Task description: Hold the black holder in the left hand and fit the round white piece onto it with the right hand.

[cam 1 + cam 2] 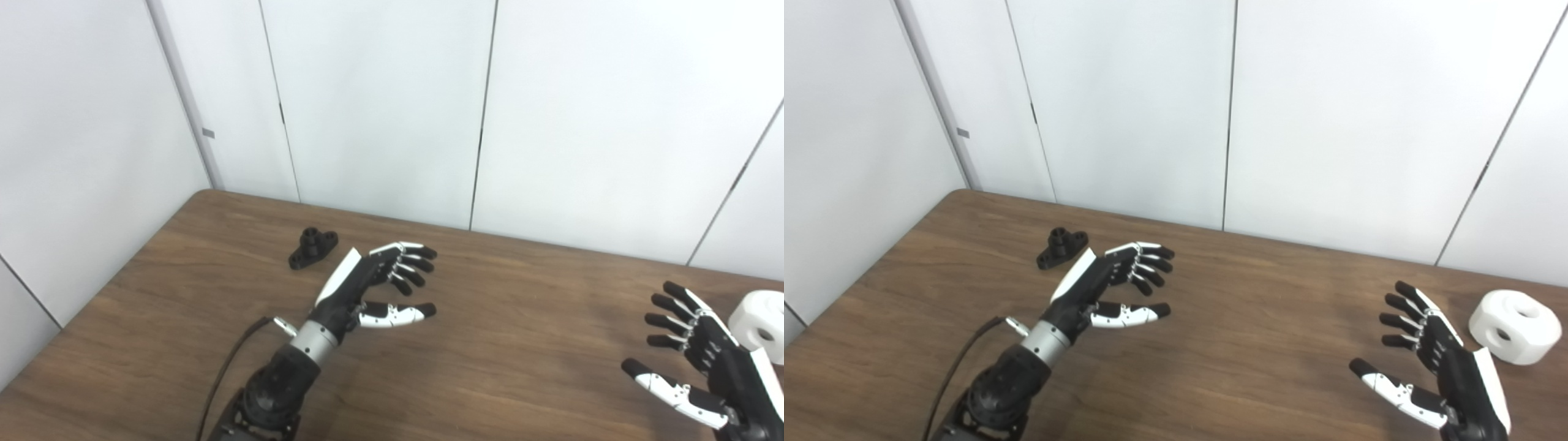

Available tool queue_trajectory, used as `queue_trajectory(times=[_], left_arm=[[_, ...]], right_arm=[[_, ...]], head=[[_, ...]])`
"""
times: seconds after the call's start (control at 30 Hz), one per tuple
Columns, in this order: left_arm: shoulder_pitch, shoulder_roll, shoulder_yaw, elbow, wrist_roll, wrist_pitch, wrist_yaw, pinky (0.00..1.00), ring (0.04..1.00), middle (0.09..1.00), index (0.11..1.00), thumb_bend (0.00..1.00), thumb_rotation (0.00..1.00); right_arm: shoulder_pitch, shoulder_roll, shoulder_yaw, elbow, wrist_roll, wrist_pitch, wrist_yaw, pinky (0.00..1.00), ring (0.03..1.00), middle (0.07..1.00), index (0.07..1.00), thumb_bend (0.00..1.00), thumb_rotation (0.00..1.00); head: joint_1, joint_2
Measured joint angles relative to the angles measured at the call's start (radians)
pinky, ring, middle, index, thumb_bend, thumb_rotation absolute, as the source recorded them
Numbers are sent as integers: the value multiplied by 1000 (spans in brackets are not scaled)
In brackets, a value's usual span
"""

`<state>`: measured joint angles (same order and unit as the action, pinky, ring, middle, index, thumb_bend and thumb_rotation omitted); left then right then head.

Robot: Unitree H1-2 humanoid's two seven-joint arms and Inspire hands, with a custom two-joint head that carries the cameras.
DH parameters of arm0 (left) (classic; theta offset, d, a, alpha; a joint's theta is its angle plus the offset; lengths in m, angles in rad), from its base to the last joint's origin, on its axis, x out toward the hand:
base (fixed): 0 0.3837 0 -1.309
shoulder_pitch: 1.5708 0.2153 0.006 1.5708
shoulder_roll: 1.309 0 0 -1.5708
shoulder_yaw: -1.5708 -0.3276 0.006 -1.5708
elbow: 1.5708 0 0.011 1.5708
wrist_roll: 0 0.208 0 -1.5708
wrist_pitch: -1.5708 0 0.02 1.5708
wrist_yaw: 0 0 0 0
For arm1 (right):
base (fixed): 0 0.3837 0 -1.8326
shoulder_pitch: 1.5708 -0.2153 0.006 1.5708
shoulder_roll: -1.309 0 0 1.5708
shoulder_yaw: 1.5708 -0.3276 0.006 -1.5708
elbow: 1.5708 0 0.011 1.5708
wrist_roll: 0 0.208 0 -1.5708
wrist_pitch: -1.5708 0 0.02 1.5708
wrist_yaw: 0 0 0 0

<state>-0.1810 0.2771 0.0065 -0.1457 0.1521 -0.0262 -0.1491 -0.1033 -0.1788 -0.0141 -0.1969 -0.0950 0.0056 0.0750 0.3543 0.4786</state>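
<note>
The black holder [313,248] lies flat on the brown table [502,318], a small flanged part with a short post, toward the back left. My left hand [373,285] hovers just right of it, open, palm turned to the right, holding nothing. The round white piece [1515,326], a chunky disc with holes in its top and side, sits at the far right of the table. My right hand [1433,367] is open to the left of it, palm facing left, and does not touch it.
White wall panels [380,110] rise directly behind the table's back edge and along its left side. A black cable [226,367] runs from the left forearm toward the table's near edge.
</note>
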Motion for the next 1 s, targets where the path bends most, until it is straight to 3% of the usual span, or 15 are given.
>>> queue_trajectory(times=[0.27,0.4,0.57,0.7,0.87,1.0], left_arm=[[-38,21,105,-41,30,41,59,606,691,728,745,708,38],[-56,50,148,-39,57,47,84,665,719,751,766,711,128],[-81,66,209,-18,59,83,138,692,787,819,811,722,82],[-82,65,222,6,89,100,181,671,781,801,797,748,51],[-87,58,240,43,137,100,264,814,870,846,794,754,76],[-93,41,243,62,171,101,316,851,907,873,798,801,133]], right_arm=[[0,0,-1,-13,-1,25,1,635,750,822,866,442,20],[0,0,-1,-14,-2,27,1,629,750,821,858,446,2],[0,0,-1,-15,-25,26,0,585,752,825,853,460,49],[0,0,-1,-15,-29,25,0,586,750,829,855,466,43],[0,0,-1,-22,-32,26,0,582,747,828,857,461,55],[-1,1,-1,-40,-32,27,0,585,750,827,856,465,65]], head=[[8,3],[8,3],[9,8],[11,9],[8,12],[6,15]])
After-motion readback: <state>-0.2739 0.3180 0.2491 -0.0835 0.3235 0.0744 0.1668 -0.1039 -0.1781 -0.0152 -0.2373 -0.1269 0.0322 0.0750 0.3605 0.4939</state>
